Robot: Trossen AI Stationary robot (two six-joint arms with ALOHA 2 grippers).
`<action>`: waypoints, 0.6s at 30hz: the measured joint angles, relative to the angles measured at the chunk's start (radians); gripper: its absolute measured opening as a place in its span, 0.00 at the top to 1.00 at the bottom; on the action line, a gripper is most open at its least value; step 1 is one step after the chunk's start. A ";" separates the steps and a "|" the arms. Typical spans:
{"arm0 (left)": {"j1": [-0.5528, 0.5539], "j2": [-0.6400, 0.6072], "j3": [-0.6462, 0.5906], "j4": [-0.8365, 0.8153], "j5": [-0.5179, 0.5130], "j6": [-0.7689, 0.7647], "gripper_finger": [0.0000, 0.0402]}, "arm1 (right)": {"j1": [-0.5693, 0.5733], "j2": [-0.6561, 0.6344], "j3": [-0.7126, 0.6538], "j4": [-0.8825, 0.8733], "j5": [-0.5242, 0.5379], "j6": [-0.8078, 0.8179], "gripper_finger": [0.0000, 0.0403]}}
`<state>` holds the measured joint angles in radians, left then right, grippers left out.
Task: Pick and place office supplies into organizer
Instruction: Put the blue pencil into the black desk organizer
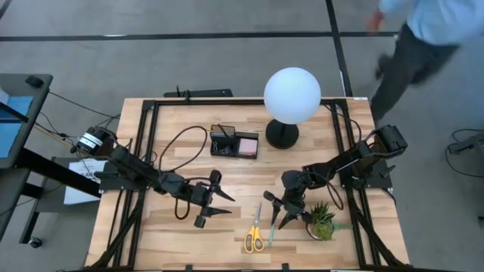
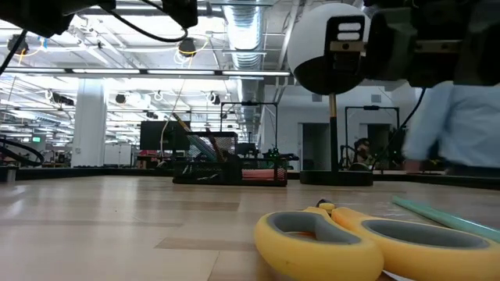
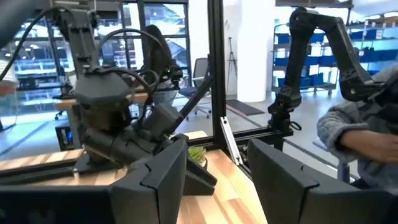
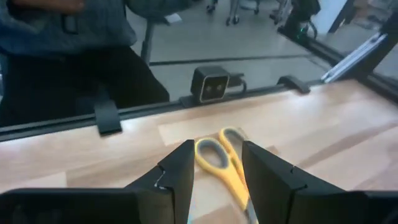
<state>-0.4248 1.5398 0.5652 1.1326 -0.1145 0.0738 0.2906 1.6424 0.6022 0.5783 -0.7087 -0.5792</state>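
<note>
Between the right gripper's (image 4: pixel 216 180) two dark fingers, which stand apart with nothing held, lie the yellow handles of the scissors (image 4: pixel 225 163), flat on the worktop (image 4: pixel 323 137) just below and ahead of the fingertips. From above, the same gripper (image 1: pixel 278 213) hangs near the front edge, with the scissors (image 1: pixel 255 233) just beside it and a teal pen (image 1: pixel 273 228) lying alongside them; the small potted plant (image 1: pixel 323 221) stands close on its other side.

The scissors look stiff and fairly light, with smooth plastic loops that could slip sideways under a pinch. I judge the best hold to be across the narrow neck where handles meet blades, or around one loop's rim, so they lift level. The pen is thin and round and would likely roll; its middle is the place to take it.

The left gripper (image 1: pixel 214 205) waits over the worktop's left half, its fingers (image 3: pixel 163 177) apart and empty. The organizer (image 1: pixel 234 143) sits well apart at the back, beside the lamp (image 1: pixel 291 97).
</note>
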 joint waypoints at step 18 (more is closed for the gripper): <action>0.000 0.000 0.000 -0.021 -0.003 0.005 0.58 | -0.144 0.316 0.075 0.117 -0.289 0.073 0.69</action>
<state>-0.4244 1.5398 0.5652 1.1118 -0.1173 0.0788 0.1470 1.9589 0.6770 0.6955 -0.9973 -0.5058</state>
